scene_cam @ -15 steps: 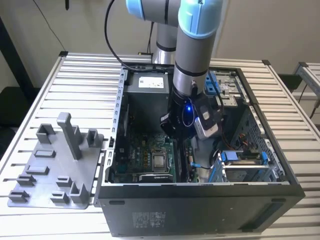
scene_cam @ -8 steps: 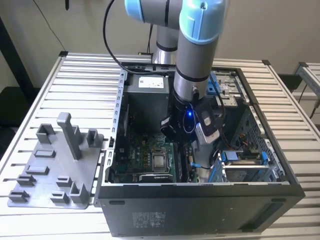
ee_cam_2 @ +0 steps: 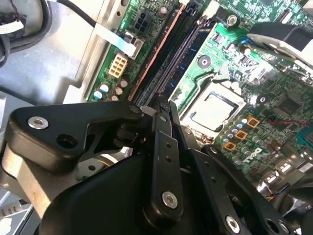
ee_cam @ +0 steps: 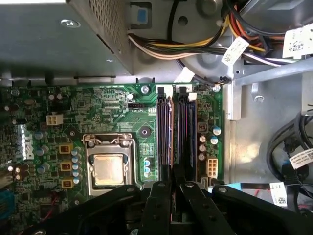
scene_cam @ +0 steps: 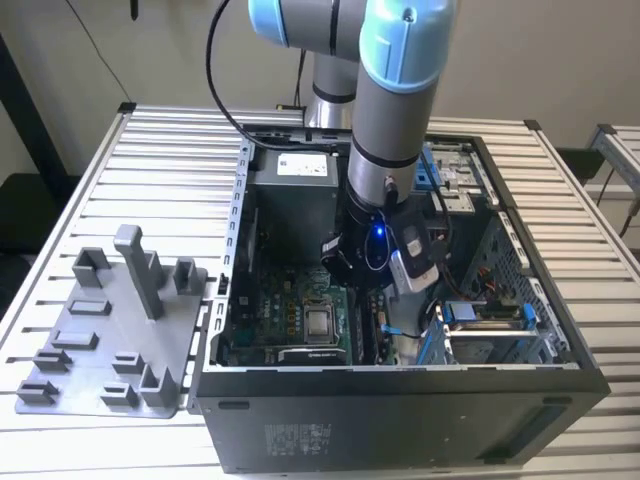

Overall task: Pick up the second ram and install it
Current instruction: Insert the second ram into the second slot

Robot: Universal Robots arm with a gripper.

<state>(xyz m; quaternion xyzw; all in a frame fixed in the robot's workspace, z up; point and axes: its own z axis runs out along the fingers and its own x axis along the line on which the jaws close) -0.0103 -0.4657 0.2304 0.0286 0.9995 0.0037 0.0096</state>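
While your gripper [ee_cam: 172,188] stands inside the open computer case [scene_cam: 560,330], its fingers [ee_cam: 159,205] are almost closed on the second ram [ee_cam: 172,142], upright between two black slots [ee_cam: 163,132] on the green motherboard [ee_cam: 112,112]. Beside the case, one grey tray [scene_cam: 100,340] holds no stick.

Tray [scene_cam: 110,340] beside case [scene_cam: 400,420], apart

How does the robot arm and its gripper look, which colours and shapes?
The arm is a thick silver-grey tube with light blue joint caps. A black cable loops beside it. Near the wrist sits a black housing with a small blue light. The gripper is matte black, built of flat linkage bars with silver screws.
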